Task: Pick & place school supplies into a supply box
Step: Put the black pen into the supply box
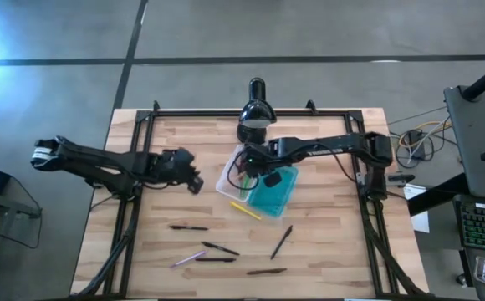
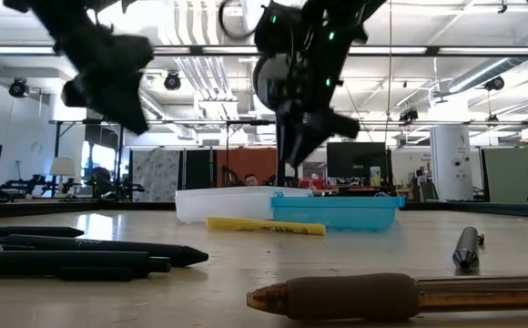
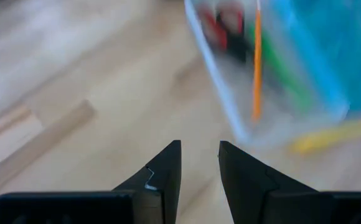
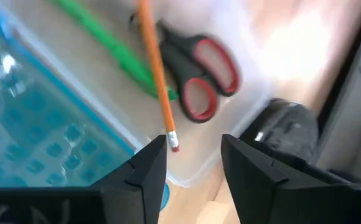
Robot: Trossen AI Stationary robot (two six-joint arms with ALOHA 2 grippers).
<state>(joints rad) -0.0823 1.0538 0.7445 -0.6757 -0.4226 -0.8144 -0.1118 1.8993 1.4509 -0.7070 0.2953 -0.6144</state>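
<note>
Brown pen (image 2: 373,296), frame bottom. Right hand (image 4: 193,155) spread, empty over tray (image 4: 230,149): I'd lift clear. Left hand (image 3: 199,163) part open.

Supply box (image 1: 257,186): scissors (image 4: 199,71) and two pencils held inside; lamp (image 1: 255,113) behind; loose pens (image 1: 217,249) scattered in front.

Right arm seemingly hides much of the clear tray (image 1: 231,180).

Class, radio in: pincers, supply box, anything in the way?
Right pincer open, empty, over clear tray. Left pincer open, beside it. Orange pencil, green pen, scissors inside. Yellow pen outside, touching box.
</note>
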